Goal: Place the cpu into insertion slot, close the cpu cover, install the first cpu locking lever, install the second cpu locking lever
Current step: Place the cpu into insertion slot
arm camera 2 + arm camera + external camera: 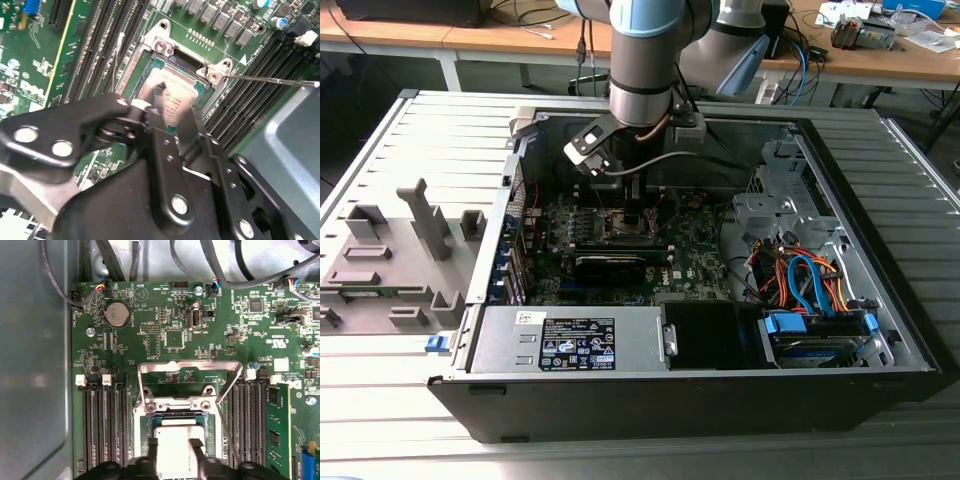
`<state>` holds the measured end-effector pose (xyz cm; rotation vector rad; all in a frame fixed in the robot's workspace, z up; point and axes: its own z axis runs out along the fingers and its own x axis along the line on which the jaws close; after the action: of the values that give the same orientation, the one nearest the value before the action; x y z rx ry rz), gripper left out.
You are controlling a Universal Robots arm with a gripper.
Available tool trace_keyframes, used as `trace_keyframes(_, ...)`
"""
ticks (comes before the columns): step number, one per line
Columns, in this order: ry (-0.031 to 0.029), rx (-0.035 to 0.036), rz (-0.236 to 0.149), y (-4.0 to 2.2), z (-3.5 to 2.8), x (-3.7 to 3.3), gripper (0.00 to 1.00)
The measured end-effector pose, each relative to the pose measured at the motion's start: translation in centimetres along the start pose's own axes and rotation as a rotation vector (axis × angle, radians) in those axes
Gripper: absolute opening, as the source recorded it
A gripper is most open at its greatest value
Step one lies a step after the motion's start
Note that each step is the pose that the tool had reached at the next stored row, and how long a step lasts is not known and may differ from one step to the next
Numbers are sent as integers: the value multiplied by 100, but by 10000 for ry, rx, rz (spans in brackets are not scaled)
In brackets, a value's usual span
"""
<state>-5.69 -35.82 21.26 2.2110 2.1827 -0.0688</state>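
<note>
The gripper [174, 444] is still closing on the chip [175, 457] from two opposite edges, with the chip flat in the socket [176, 417] directly beneath (cover [190, 365] raised open just beside).

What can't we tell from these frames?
- Whether the cpu sits fully in the insertion slot: the gripper covers part of it in both wrist views.
- The insertion slot and cpu cover in the exterior view: the arm stands in front of them.
</note>
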Motion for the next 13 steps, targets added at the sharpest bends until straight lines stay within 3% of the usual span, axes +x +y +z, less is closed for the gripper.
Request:
trace_keyframes(3, 18, -20, -389, -2, 14, -4, 24)
trace_keyframes(4, 17, -27, -532, -2, 18, -5, 24)
trace_keyframes(5, 16, -36, -699, -2, 21, -5, 12)
trace_keyframes(8, 14, -58, -1099, -2, 29, -9, 11)
trace_keyframes(13, 6, -55, -1127, -3, 73, -36, 11)
